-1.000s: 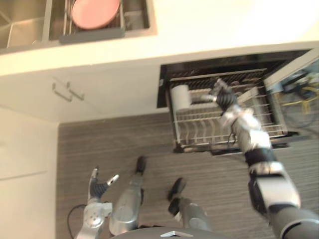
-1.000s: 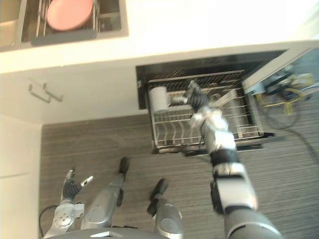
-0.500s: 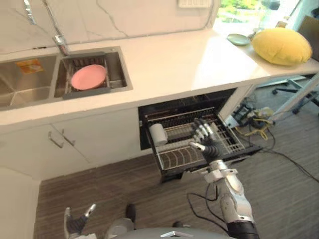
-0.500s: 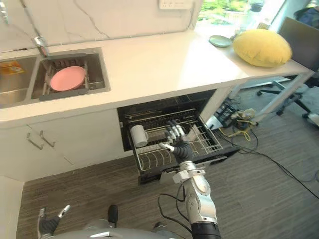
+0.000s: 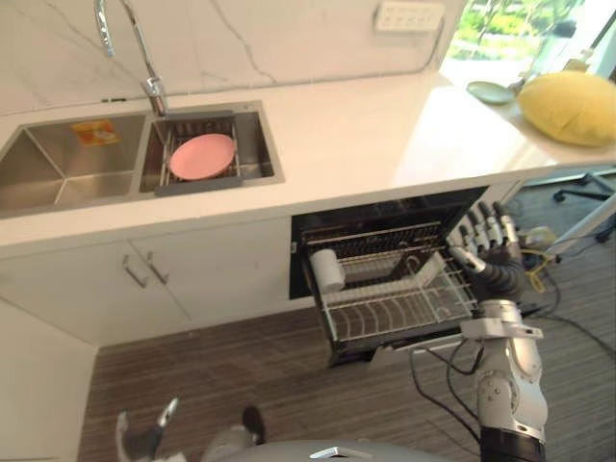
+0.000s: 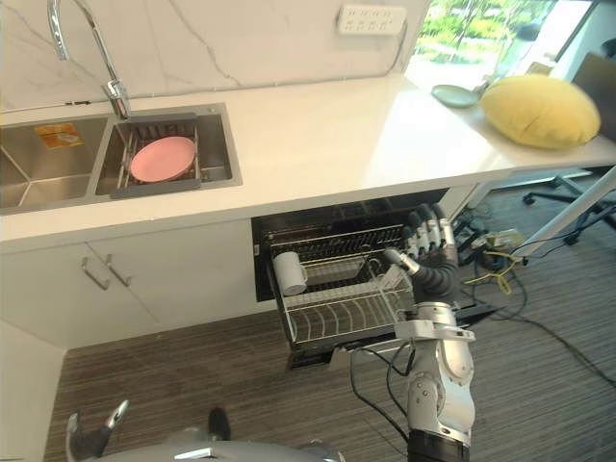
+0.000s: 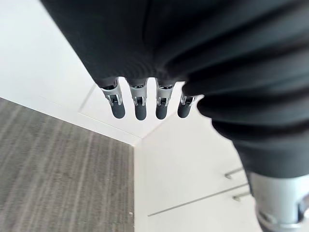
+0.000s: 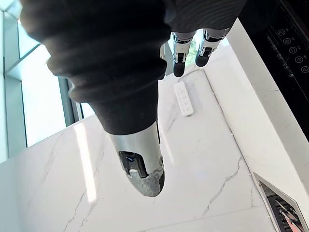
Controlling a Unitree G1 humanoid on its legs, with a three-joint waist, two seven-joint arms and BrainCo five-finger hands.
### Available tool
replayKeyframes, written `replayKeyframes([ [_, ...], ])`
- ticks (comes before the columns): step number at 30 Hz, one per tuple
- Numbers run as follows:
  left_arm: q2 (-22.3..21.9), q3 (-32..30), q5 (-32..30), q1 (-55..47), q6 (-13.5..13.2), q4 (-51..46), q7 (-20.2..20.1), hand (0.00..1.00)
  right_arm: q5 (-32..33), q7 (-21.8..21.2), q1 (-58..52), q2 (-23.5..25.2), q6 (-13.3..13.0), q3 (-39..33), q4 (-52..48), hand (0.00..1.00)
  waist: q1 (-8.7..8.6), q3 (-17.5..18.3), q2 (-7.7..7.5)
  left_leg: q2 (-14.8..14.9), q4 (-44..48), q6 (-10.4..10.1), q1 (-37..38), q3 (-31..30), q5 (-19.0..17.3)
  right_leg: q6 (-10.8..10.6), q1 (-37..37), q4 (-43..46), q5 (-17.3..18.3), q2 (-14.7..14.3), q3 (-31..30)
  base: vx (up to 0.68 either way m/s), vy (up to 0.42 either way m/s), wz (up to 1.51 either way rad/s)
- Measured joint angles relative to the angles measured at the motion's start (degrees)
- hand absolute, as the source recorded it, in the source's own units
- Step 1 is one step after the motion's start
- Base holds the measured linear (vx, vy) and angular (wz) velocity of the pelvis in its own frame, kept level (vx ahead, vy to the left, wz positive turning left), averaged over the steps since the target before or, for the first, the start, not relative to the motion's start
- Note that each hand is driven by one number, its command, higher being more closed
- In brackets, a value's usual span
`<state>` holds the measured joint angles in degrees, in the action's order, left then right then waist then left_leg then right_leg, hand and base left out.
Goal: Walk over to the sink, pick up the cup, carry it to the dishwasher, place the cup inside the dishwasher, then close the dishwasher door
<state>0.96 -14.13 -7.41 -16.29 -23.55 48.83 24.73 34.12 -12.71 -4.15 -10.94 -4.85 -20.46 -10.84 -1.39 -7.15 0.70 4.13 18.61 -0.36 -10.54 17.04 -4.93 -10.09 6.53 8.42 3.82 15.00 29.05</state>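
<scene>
1. The right hand (image 5: 496,271) is up with its fingers (image 5: 493,227) straight and spread, holding nothing, just beside the right end of the pulled-out rack (image 5: 395,310).
2. The left hand (image 5: 144,441) hangs low over the floor, its fingers (image 7: 140,104) relaxed and empty.
3. The cup (image 5: 325,270) lies on its side at the rack's left end, inside the open dishwasher (image 5: 385,217) under the worktop (image 5: 366,135).
4. A pink plate (image 5: 202,156) sits in the right of the sink's (image 5: 58,178) 2 basins.

No legible text or numbers
</scene>
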Motion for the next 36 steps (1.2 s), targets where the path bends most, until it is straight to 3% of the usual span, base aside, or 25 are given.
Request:
replayKeyframes([
  [1,0.0,1.0,-0.5,0.2,0.0,-0.4,-0.5,0.0,0.0,0.8,-0.1,-0.5,0.1,0.2,0.1,0.0,0.1,-0.4,1.01,0.7,4.0,0.0,-1.1,0.0,-2.2,-0.4,-0.1,1.0,0.3,0.3,-0.1,-0.04,0.316,-0.22],
  [2,0.2,2.1,-0.9,0.5,0.4,-0.5,-1.7,0.0,0.2,1.9,-0.8,-0.4,0.1,1.2,0.8,0.0,0.47,-0.7,2.43,1.1,8.4,1.3,-1.6,0.7,-7.2,0.0,-1.1,5.3,2.8,2.4,-0.2,-0.01,0.31,-0.31],
  [3,0.4,2.0,-0.9,0.6,0.7,-0.3,-1.7,0.0,0.3,2.0,-1.4,-0.1,0.1,2.1,1.3,0.0,0.92,-0.8,2.25,0.7,8.2,2.4,-0.9,1.7,-7.8,2.9,-2.0,8.3,4.1,4.1,-0.2,0.0,0.327,-0.57],
  [4,0.9,1.9,-0.6,0.3,1.2,-0.3,-1.7,0.0,0.4,1.9,-2.0,0.6,0.1,4.2,2.0,0.0,1.67,-1.0,1.27,0.0,6.6,2.6,0.4,4.0,-7.9,8.9,-3.9,13.1,5.0,6.6,-0.1,0.02,0.269,-0.71],
  [5,1.8,1.8,-0.1,-0.3,1.6,-0.3,-1.3,0.0,0.4,1.0,-2.1,1.8,0.1,7.5,3.2,0.0,1.99,-1.2,0.32,-0.7,3.9,2.1,1.7,5.2,-7.6,8.1,-6.8,16.6,5.6,6.5,-1.2,0.03,0.26,-0.64],
  [7,3.2,1.9,0.6,-0.5,1.9,-0.4,-1.0,0.0,0.3,0.2,-2.6,3.5,0.0,10.5,3.2,0.0,1.31,-1.4,-0.56,-1.1,0.1,2.2,2.7,4.8,-6.9,5.0,-8.1,15.9,7.6,0.9,-5.0,0.05,0.132,-0.11],
  [8,4.0,2.1,0.6,-0.6,2.0,-0.4,-0.9,0.0,0.3,0.3,-3.4,3.9,-0.2,11.5,2.7,0.0,0.64,-1.5,-1.64,-2.3,-2.4,2.5,2.7,2.9,-5.6,3.7,-8.5,13.8,9.0,-4.7,-9.1,0.07,0.068,0.41],
  [9,4.9,3.2,0.6,-0.5,2.1,-0.5,-0.5,0.0,0.4,0.3,-4.7,3.7,-1.1,11.1,2.4,0.0,0.27,-1.1,-2.83,-4.3,-5.1,3.4,2.8,-0.6,-3.2,3.8,-8.0,10.1,9.8,-10.2,-14.4,0.07,0.058,0.55],
  [10,5.1,3.6,0.4,-0.5,2.2,-0.5,-0.3,0.0,0.4,0.6,-5.2,3.7,-1.5,10.7,2.4,0.0,-0.05,-1.0,-3.64,-5.5,-6.6,3.6,3.3,-2.1,-1.9,3.9,-7.2,7.7,9.7,-12.5,-16.7,0.06,0.028,0.66],
  [11,5.5,4.3,0.4,-0.4,2.5,-0.4,0.0,0.0,0.5,0.9,-6.0,3.6,-2.3,10.1,2.3,0.0,-0.49,-1.0,-4.66,-7.3,-8.5,4.4,4.2,-4.3,-0.2,4.9,-5.8,4.4,9.3,-15.0,-19.1,0.09,-0.01,0.86],
  [12,5.1,6.0,0.4,0.1,3.2,-0.3,0.0,0.0,0.6,0.9,-7.1,3.4,-3.3,8.7,2.4,0.0,-1.08,-1.0,-4.64,-9.0,-10.4,6.4,5.3,-6.6,1.1,9.4,-4.0,2.1,8.0,-15.9,-20.7,0.14,-0.002,0.95],
  [16,5.1,7.2,0.4,1.4,3.4,-0.8,-0.6,0.0,2.2,0.8,-6.9,3.4,-4.0,6.2,2.9,0.0,-0.92,-0.9,-3.95,-11.3,-14.8,8.2,7.5,-10.7,4.5,9.4,-3.6,0.9,7.1,-14.4,-21.8,0.12,0.037,0.66],
  [19,4.6,5.2,1.1,-0.1,3.4,-0.8,-1.2,0.0,2.7,0.1,-5.9,3.7,-3.9,6.5,2.8,0.0,0.68,-0.5,-3.02,-11.5,-16.4,7.9,9.8,-10.9,4.8,9.1,-1.9,0.2,7.0,-14.4,-24.2,0.06,-0.022,0.09],
  [24,2.8,5.2,1.1,-1.8,3.4,-0.2,-0.3,0.0,2.5,-0.8,-4.7,3.7,-3.7,7.1,2.5,0.0,0.9,0.7,-1.61,-11.4,-23.0,6.7,12.7,-11.1,8.0,9.4,-1.6,-0.9,6.5,-15.0,-24.4,-0.03,-0.09,-0.02],
  [26,2.0,5.3,1.0,-1.7,3.4,-0.2,0.2,0.0,2.3,-0.9,-4.9,3.8,-3.4,7.3,2.2,0.0,0.68,0.8,-1.47,-11.3,-23.5,6.6,12.6,-11.4,8.1,9.4,-1.5,-0.9,6.5,-15.1,-23.9,-0.08,-0.07,0.08],
  [28,1.9,5.2,1.0,-1.5,3.4,-0.2,0.4,0.0,1.5,-0.8,-6.1,4.0,-3.0,7.3,0.2,0.0,0.51,1.6,-1.57,-10.6,-23.4,6.3,11.4,-6.9,5.6,9.6,-1.3,-1.8,6.1,-14.7,-22.9,-0.07,-0.017,0.4],
  [29,2.0,5.1,0.0,0.4,3.3,0.0,1.0,0.0,1.4,-0.5,-7.2,4.3,-3.0,5.9,-2.0,0.0,-0.63,2.1,-2.85,-8.1,-17.5,3.2,7.5,3.1,0.7,9.6,-1.2,-3.9,4.6,-12.9,-19.3,0.0,0.03,0.87],
  [31,2.0,5.0,-1.6,2.3,3.1,1.1,1.2,0.0,1.4,0.5,-7.0,4.3,-2.9,4.1,-1.7,0.0,-1.38,1.9,-2.69,-3.1,-9.7,3.1,4.1,9.8,-1.5,9.6,-0.4,-4.0,4.6,-12.4,-16.0,0.02,0.046,0.96],
  [34,1.8,4.8,-2.9,1.9,2.6,1.3,1.5,0.0,1.5,1.4,-7.3,4.0,-2.9,3.1,-2.5,0.0,-1.35,1.9,-2.83,4.1,-3.6,1.6,2.5,9.2,0.1,8.8,2.9,-3.9,5.1,-11.1,-14.1,0.06,0.103,0.6],
  [36,1.2,4.9,-3.0,1.6,2.4,1.0,2.8,0.0,1.8,1.1,-7.0,3.6,-2.9,3.6,-3.6,0.0,-0.71,2.2,-2.46,2.5,-3.7,1.5,3.7,7.3,0.3,7.5,3.1,-3.5,5.9,-9.1,-16.5,0.09,0.27,0.02],
])
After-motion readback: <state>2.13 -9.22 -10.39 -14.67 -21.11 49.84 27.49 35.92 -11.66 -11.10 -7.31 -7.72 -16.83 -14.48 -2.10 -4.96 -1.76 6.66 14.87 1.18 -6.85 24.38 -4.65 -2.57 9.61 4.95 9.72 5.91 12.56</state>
